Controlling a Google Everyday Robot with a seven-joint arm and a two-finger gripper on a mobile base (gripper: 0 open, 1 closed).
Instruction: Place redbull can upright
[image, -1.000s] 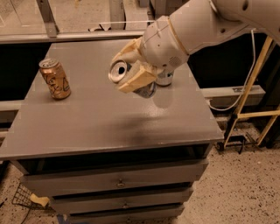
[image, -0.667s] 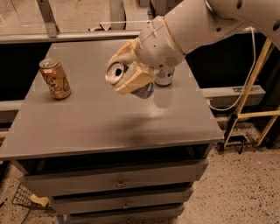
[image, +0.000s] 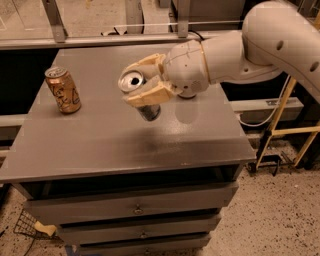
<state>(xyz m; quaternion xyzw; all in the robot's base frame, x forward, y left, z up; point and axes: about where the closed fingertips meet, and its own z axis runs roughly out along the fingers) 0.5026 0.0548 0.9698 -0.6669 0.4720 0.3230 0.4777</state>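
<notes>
My gripper (image: 141, 82) is above the middle of the grey table (image: 100, 145), its cream fingers (image: 150, 94) shut on the redbull can (image: 136, 86). The can is held in the air, tilted, with its silver top (image: 131, 80) facing up and to the left and its dark lower end (image: 150, 112) pointing down towards the table. Most of the can's body is hidden by the fingers. The white arm (image: 260, 45) reaches in from the upper right.
An orange/copper can with script lettering (image: 63, 90) stands upright on the left of the table. Drawers (image: 135, 207) run below the table's front edge. A yellow frame (image: 280, 115) and cables stand at the right; a metal rail runs behind.
The arm's wrist has swung, and the held can has tipped a little, staying above the table's middle. The orange can has not moved.
</notes>
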